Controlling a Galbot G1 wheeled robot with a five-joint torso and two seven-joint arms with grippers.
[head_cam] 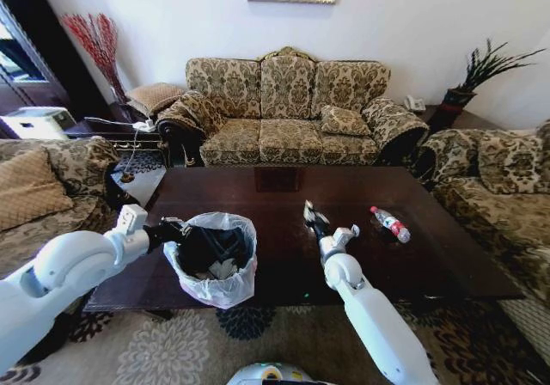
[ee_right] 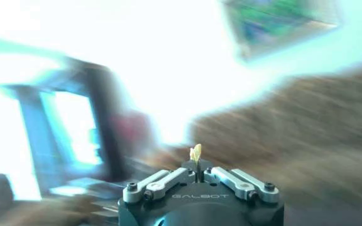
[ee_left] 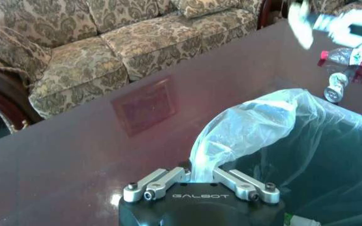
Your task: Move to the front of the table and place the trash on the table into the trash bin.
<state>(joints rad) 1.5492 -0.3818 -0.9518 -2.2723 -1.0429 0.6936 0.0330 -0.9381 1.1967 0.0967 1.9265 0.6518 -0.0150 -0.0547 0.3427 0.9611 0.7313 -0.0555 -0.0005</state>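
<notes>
Trash, a pale scrap [ee_right: 195,153], is pinched between the closed right gripper [head_cam: 311,216] above the table [head_cam: 430,256]; its kind is lost to blur. The bag rim of the bin [head_cam: 215,252] is gripped by the left gripper [ee_left: 201,175]. "GALBOT" is read on both wrists. A red-labelled bottle [head_cam: 390,223] lies further right.

From my left wrist camera I see the left gripper [ee_left: 201,176] with its fingers [ee_left: 159,181] pinched on the trash bin [ee_left: 332,160] liner's rim. A red-labelled bottle [ee_left: 350,57] lies on the dark worktop [ee_left: 93,155] beyond, sofa [ee_left: 105,52] behind.
</notes>
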